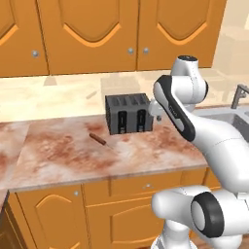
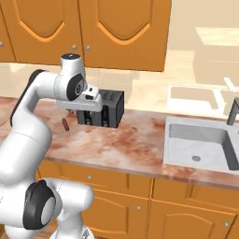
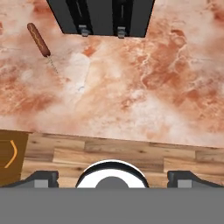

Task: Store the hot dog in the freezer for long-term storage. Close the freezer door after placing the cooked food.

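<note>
Toaster (image 3: 101, 16) cut off at frame top; hot dog (image 3: 38, 39) lies beside it; hand (image 3: 112, 178) spread wide.

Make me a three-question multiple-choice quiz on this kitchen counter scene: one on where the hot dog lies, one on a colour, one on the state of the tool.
1. Where does the hot dog lie?
A. in the sink
B. on the counter, in front of the toaster's left end, apart from it
C. on top of the toaster

2. What colour is the toaster?
A. dark grey to black
B. white
C. orange

3. How is the tool?
A. shut on the hot dog
B. shut, empty
C. open, empty

Answers: 1 B, the left base view shows it on the marbled counter. 2 A, both base views show a dark box. 3 C, the hand view shows the fingertips far apart with nothing between.
</note>
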